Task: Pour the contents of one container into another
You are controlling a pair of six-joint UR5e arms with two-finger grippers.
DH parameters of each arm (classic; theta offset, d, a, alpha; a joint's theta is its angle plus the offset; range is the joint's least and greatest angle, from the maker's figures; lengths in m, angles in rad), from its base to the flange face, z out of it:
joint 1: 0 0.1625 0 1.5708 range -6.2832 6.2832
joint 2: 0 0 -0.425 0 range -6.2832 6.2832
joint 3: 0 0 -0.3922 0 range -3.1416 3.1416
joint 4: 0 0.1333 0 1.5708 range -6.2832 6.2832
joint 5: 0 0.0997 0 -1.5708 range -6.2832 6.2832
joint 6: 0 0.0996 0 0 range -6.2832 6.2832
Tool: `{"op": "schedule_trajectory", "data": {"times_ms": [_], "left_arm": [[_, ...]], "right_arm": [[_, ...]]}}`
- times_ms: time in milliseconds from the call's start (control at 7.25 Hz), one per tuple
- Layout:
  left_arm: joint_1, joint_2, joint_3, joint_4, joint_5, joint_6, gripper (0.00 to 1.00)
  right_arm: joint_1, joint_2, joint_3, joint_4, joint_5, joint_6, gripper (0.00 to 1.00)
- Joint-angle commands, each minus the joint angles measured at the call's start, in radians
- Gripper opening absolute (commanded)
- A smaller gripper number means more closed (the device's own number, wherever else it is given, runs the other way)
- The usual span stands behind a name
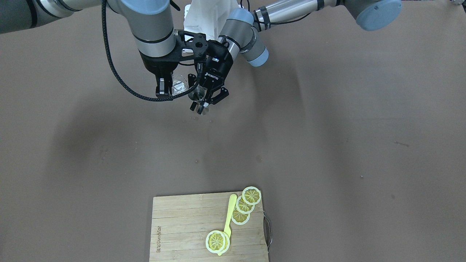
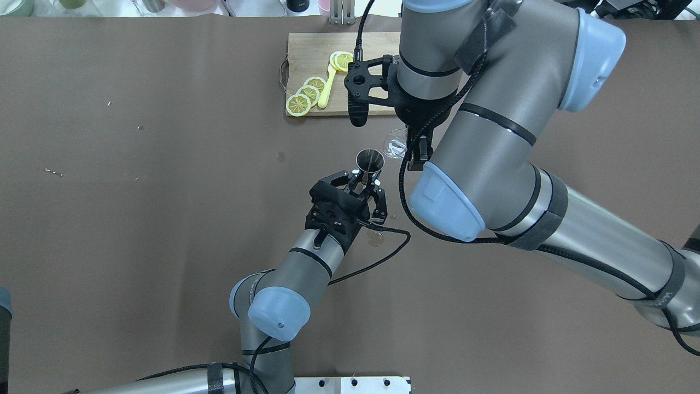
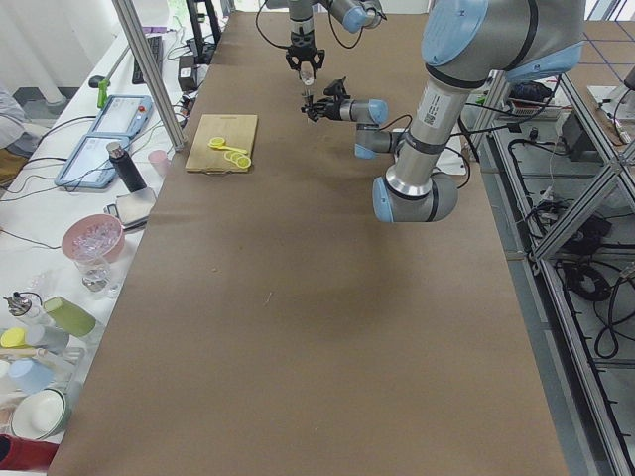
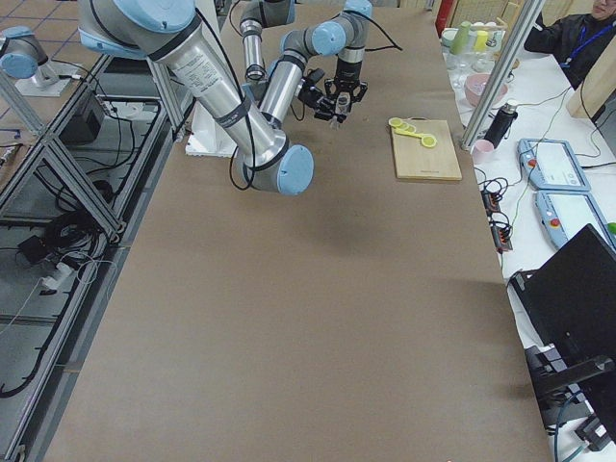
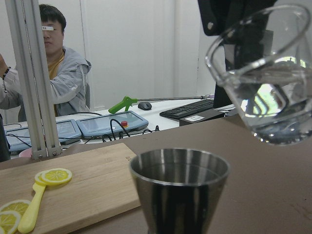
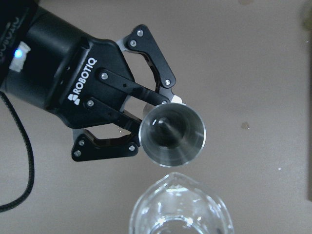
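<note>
The steel cup (image 2: 370,160) is held upright above the middle of the desk (image 2: 164,219), its mouth open to the ceiling. It is pinched low on its body by the left hand (image 2: 365,185), whose two fingers press in from either side. It is held well clear of the desk. Just beside it, to the right and slightly farther off in the overhead view, hangs the glass (image 2: 395,145), gripped at its wall by the right hand (image 1: 164,89), which comes straight down from above. The left wrist view shows the glass tipped, its lip leaning toward the steel cup and higher than the cup's rim, with clear liquid lying almost at that lip. No stream shows between the two (whether the steel cup holds anything yet cannot be told from its dark inside). So both vessels are picked up and lined up, and the pouring itself seems hardly begun. More tilt is needed, and perhaps a small shift over the mouth. At the far edge lies a cutting board (image 2: 306,49) with lemon slices (image 2: 306,94) and a yellow spoon (image 2: 326,87), well apart.
</note>
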Motion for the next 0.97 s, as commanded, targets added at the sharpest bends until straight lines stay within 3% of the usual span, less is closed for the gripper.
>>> {"op": "schedule_trajectory", "data": {"times_ms": [0, 828], "left_arm": [[0.0, 0.0, 0.0, -0.001, 0.0, 0.0, 0.0], [0.0, 0.0, 0.0, -0.001, 0.0, 0.0, 0.0]], "right_arm": [[-0.011, 0.044, -0.044, -0.059, -0.029, -0.033, 0.0], [-0.051, 0.122, -0.088, -0.207, -0.101, -0.101, 0.0]]}}
